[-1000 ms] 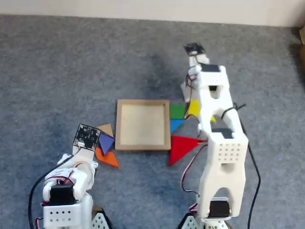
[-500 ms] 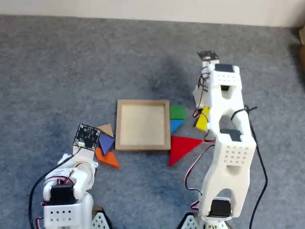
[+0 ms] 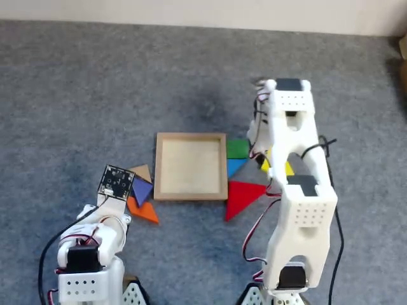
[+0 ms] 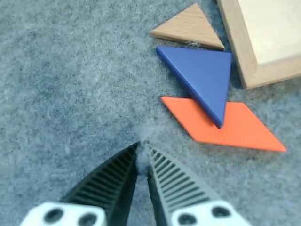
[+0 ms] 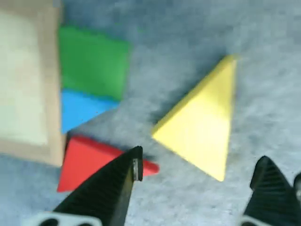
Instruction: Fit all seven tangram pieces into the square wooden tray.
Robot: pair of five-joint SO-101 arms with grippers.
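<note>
— While the right arm hangs over it, where is the yellow triangle (image 5: 200, 122)?

— Flat on the carpet (image 3: 95, 82), right of centre in the high view, half hidden under that arm. The right gripper (image 5: 200, 162) is spread wide and holds nothing. The triangle sits between its two fingers, just past the tips.

— Which way does it run?

— Its long edge seems to lie roughly along the gripper's reach, so I judge closing would squeeze across the shorter span. The right arm is far nearer than the left.

— And the tray (image 3: 191, 196)?

— Centre of the high view, nothing in it. The green square (image 3: 236, 148) and light blue triangle (image 3: 234, 166) lie just beside its right edge, with the red triangle (image 3: 243, 196) at its lower right corner. At lower left lie the wooden triangle (image 4: 188, 30), dark blue triangle (image 4: 200, 77) and orange parallelogram (image 4: 225, 127), the blue overlapping the orange. The left gripper (image 4: 143, 148) is pressed closed over bare carpet near them.
</note>
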